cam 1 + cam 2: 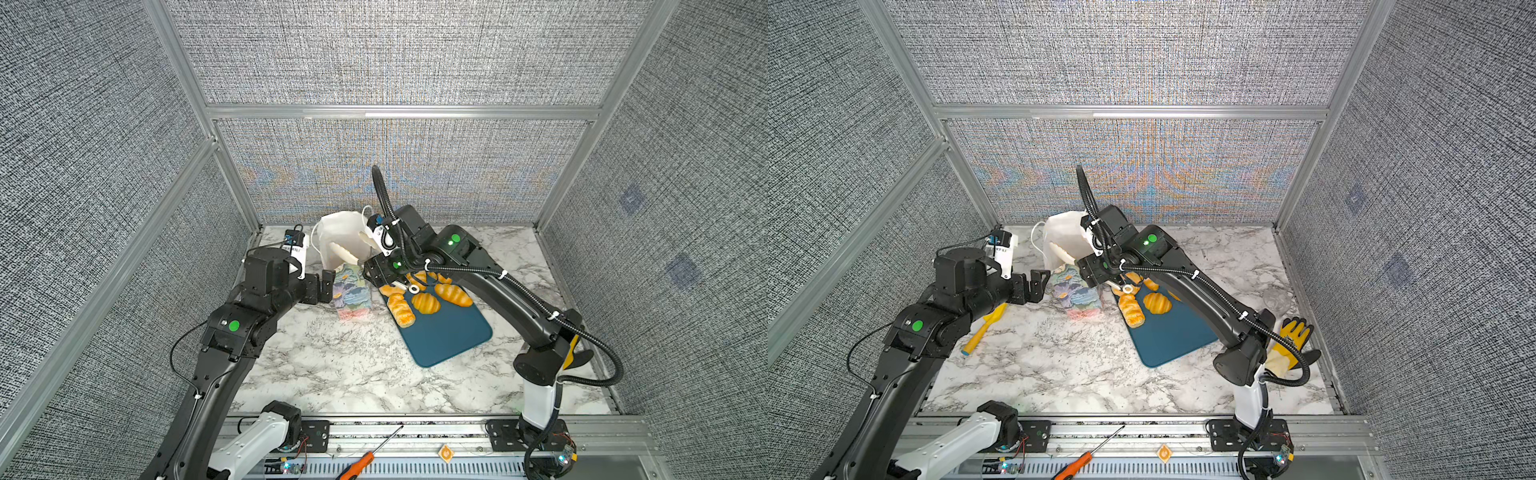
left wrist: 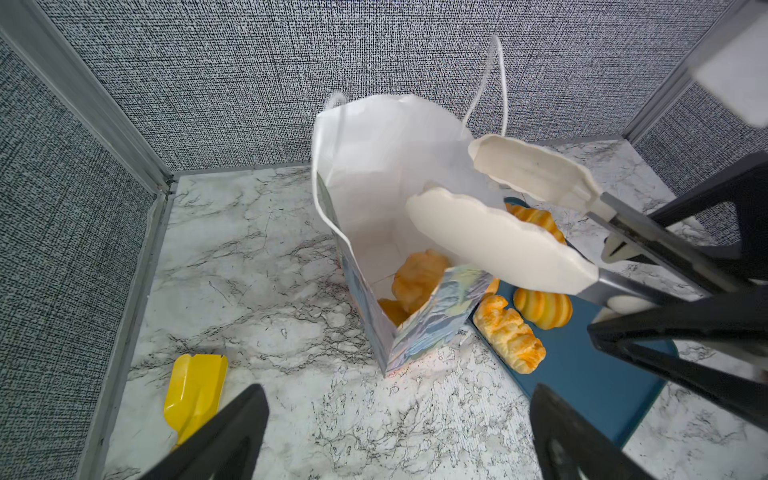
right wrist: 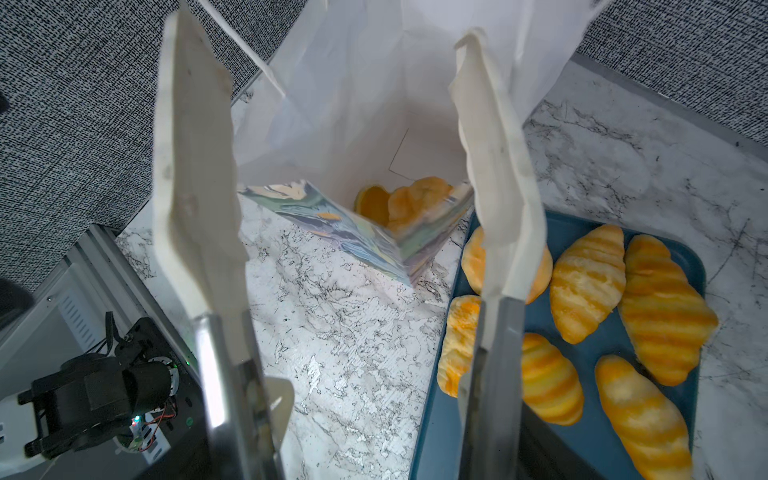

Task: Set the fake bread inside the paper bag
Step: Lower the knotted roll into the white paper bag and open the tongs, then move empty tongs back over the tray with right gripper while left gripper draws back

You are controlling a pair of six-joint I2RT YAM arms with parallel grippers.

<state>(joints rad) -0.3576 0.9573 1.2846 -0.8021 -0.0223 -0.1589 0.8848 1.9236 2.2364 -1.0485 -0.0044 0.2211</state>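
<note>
Inside the paper bag (image 2: pixel 374 174), the near wall hides all but the tops of two pieces of fake bread (image 2: pixel 419 276). Beside the bag, the right arm (image 1: pixel 498 291) covers part of the bread on the blue tray (image 1: pixel 449 332) in both top views. In the right wrist view, a blade of the tongs (image 3: pixel 498 166) masks a roll (image 3: pixel 471 262) beside the bag. The picture's edge cuts off the left tool (image 2: pixel 397 390), short of the bag.
</note>
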